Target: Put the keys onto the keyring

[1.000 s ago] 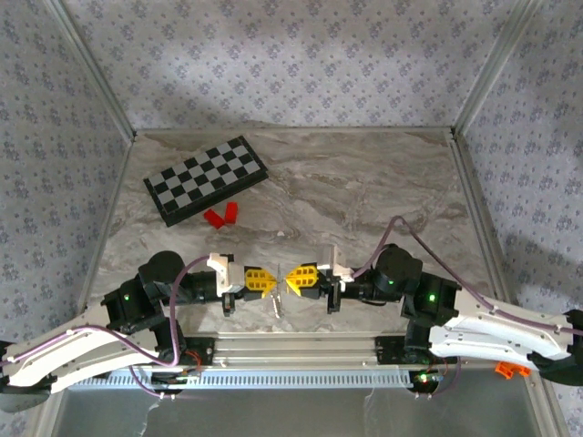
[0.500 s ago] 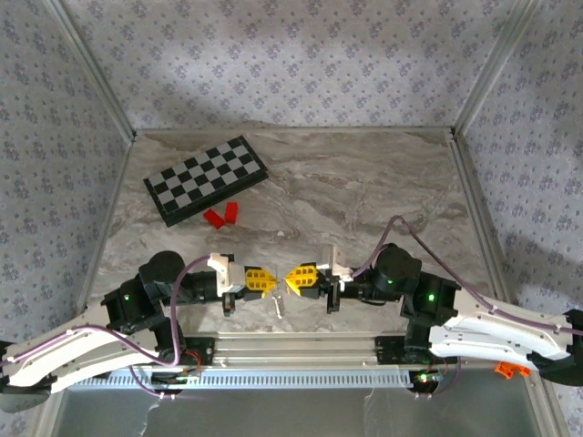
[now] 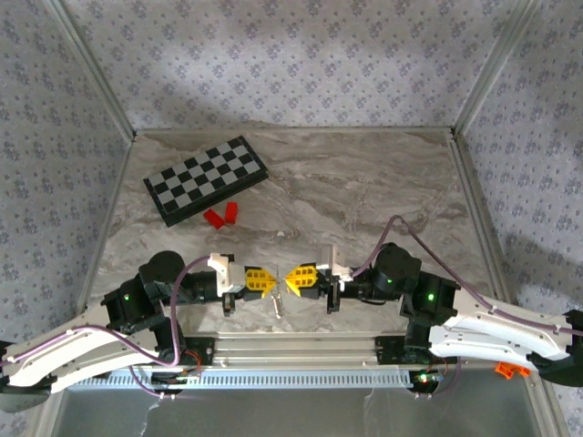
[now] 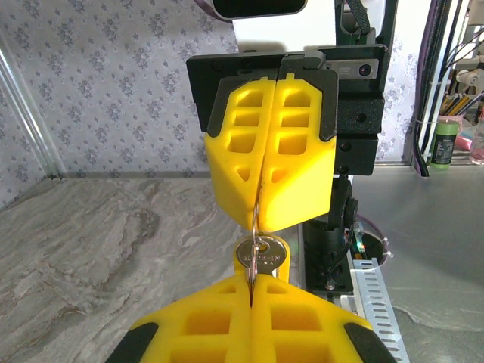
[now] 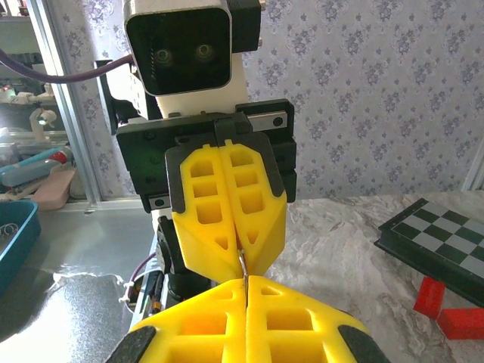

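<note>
At the near middle of the marbled surface (image 3: 364, 191), the left claw (image 3: 272, 282) and the right claw (image 3: 288, 279) are met tip to tip, each with its yellow fingers pressed together. Between the tips a round silvery key (image 4: 262, 254) is seen from the left wrist, its lower edge hidden by the left claw, while the thin keyring (image 4: 255, 227), viewed edge-on, is gripped in the right claw's seam. Far to the left a chessboard (image 3: 206, 179) is laid, with two red blocks (image 3: 221, 215) just on its near side, well apart from both claws.
</note>
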